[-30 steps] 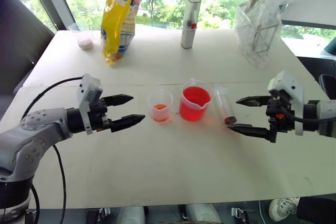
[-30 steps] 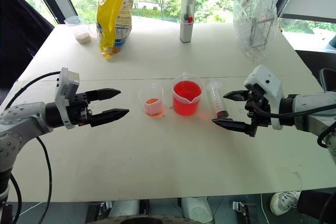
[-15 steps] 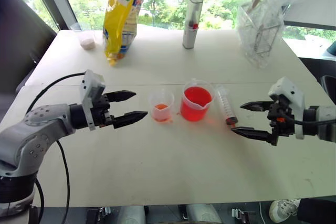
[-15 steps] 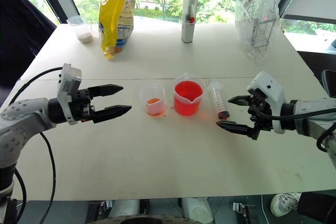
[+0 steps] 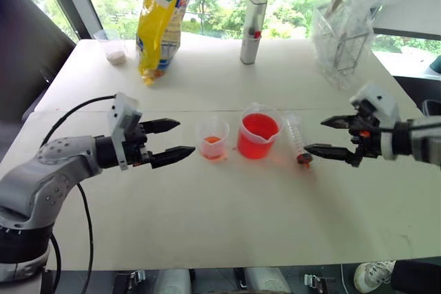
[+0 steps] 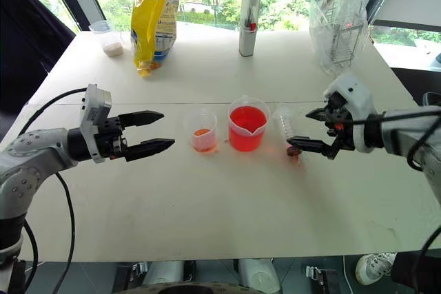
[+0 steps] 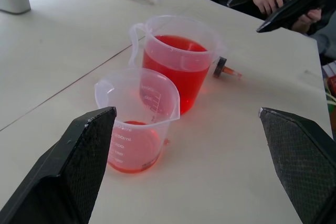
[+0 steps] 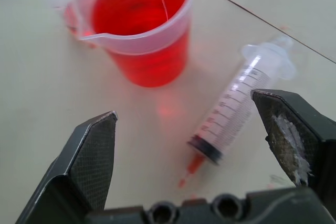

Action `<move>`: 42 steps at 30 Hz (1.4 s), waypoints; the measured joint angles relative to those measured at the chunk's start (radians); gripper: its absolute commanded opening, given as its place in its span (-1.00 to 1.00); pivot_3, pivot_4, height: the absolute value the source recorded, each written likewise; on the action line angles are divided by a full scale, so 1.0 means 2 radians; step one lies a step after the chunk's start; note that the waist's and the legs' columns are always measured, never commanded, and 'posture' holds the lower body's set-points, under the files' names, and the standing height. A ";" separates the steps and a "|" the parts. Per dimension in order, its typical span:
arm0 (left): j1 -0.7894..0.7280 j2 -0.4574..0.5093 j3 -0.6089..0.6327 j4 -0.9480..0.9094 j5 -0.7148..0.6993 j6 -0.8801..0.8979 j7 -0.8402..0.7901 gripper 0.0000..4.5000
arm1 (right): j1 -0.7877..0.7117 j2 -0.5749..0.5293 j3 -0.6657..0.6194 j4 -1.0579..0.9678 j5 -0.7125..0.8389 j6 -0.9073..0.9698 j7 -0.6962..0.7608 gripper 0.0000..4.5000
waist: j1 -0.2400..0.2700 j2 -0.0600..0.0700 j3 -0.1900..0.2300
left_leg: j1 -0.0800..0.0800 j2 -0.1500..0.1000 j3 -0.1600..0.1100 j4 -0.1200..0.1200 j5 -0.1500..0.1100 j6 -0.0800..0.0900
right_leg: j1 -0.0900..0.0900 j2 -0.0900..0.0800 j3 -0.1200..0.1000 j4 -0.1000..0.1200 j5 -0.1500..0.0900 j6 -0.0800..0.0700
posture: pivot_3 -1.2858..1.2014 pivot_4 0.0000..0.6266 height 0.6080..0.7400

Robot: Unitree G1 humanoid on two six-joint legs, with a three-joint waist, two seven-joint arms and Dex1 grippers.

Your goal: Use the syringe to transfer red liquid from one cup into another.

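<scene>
the right gripper (image 5: pixel 325 137) has moved a little toward the back of the table (image 5: pixel 227 225) and out to the right since a second ago; back then it hung a little further left and nearer the front, and now its black fingers sit right over the syringe's near end, one finger above the barrel and the lower one close by the orange-red tip. its jaws are spread wide apart with nothing between them, and from its wrist view the syringe (image 8: pixel 236 103) lies flat on the table between the two fingers, not touched as far as i can see.

the syringe itself hasn't shifted: it lies just to the right of the larger spouted beaker (image 5: pixel 258 132), which is well filled with red liquid (image 5: pixel 258 129). the smaller cup (image 5: pixel 211 139) stands just left of the beaker, with only a shallow layer of orange-red at its bottom.

the left gripper (image 5: pixel 178 138) has stayed put, level above the table a little left of the smaller cup, jaws wide apart and empty.

at the back of the table a yellow bag (image 5: pixel 160 22), a tall silver canister (image 5: pixel 251 29) and a clear plastic wrap over a wire rack (image 5: pixel 341 32) stand as they did.
</scene>
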 measured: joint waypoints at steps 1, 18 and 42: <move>-0.001 -0.001 -0.001 0.001 0.003 -0.002 -0.001 1.00 | -0.029 0.008 0.018 0.017 -0.005 0.017 -0.008 0.98 | -0.001 0.000 0.000 | 0.000 0.000 0.000 0.000 0.000 0.000 | 0.000 0.000 0.000 0.000 0.000 0.000 | 0.03 -0.52 1.00; 0.008 -0.020 -0.015 0.005 0.032 -0.031 0.008 1.00 | -0.348 0.191 0.291 0.462 -0.155 0.153 -0.029 0.98 | 0.001 0.000 0.000 | -0.002 0.000 0.001 -0.001 0.000 0.000 | -0.003 0.000 0.000 0.000 0.001 0.001 | 0.03 -0.52 1.00; 0.046 -0.029 0.000 -0.034 0.032 -0.037 0.055 1.00 | -0.411 0.334 0.288 0.737 -0.322 0.005 0.020 -0.39 | -0.013 0.001 0.000 | -0.001 0.000 0.001 0.001 0.000 0.000 | -0.002 0.001 0.000 0.003 0.001 0.001 | 0.03 -0.52 1.00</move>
